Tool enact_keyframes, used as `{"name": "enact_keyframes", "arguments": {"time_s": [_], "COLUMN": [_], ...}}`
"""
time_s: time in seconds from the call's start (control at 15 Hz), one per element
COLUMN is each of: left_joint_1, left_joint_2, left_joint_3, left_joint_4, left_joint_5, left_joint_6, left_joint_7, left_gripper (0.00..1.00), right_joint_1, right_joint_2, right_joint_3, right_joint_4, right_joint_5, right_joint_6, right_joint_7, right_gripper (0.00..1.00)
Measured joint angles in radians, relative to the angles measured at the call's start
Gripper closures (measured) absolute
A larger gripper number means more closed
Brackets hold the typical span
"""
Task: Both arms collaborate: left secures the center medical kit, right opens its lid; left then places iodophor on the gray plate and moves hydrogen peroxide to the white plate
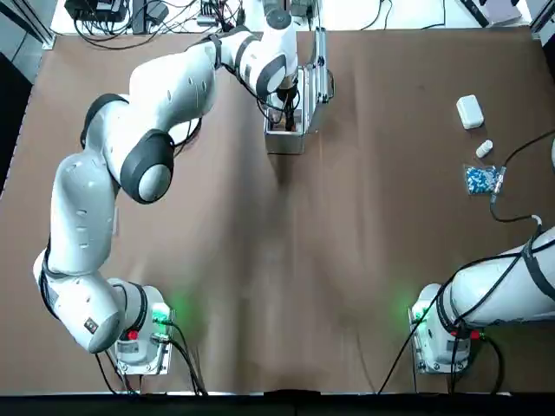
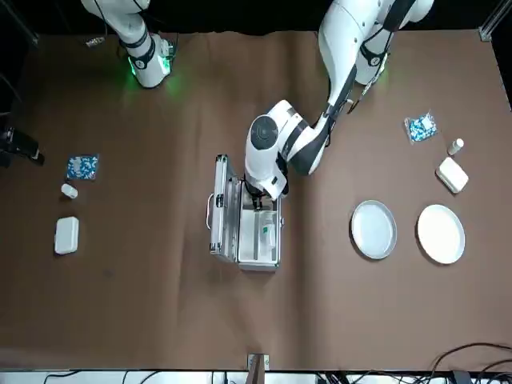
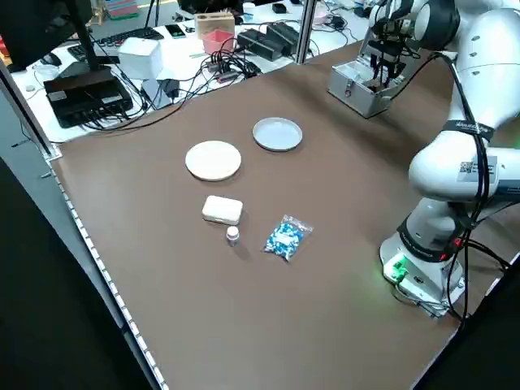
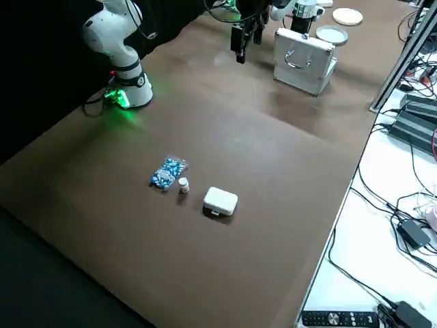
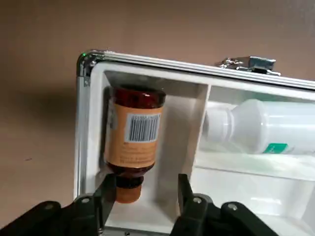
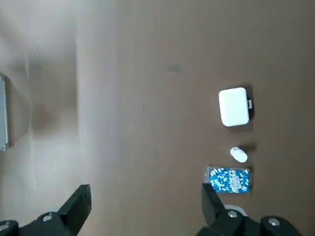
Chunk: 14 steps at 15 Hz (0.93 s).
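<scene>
Currently the amber iodophor bottle [image 5: 133, 135] is straddled at its cap by the open left gripper [image 5: 145, 196] inside the aluminium medical kit [image 5: 197, 147]; a shallow cap-end grip could be lost on lifting, while the right gripper [image 6: 142, 206] is held wide and empty, well apart.

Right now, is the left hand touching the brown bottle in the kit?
Cannot tell. In the left wrist view the left hand straddles the brown bottle cap; one finger overlaps it, contact unclear.
</scene>
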<state>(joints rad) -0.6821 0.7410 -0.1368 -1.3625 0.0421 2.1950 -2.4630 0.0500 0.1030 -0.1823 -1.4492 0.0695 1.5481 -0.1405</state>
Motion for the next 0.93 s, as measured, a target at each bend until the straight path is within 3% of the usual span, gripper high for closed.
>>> {"name": "enact_keyframes", "arguments": {"time_s": [0.93], "left_joint_1": [-0.024], "left_joint_2": [0.024], "left_joint_3": [0.009], "left_joint_4": [0.0], "left_joint_5": [0.0], "left_joint_6": [0.003], "left_joint_7": [-0.004], "left_gripper": [0.47], "right_joint_1": [0.024], "right_joint_2": [0.0], "right_joint_3": [0.002], "right_joint_4": [-0.004], "right_joint_5": [0.0], "right_joint_6": [0.001], "right_joint_7": [0.006], "right_gripper": [0.01]}}
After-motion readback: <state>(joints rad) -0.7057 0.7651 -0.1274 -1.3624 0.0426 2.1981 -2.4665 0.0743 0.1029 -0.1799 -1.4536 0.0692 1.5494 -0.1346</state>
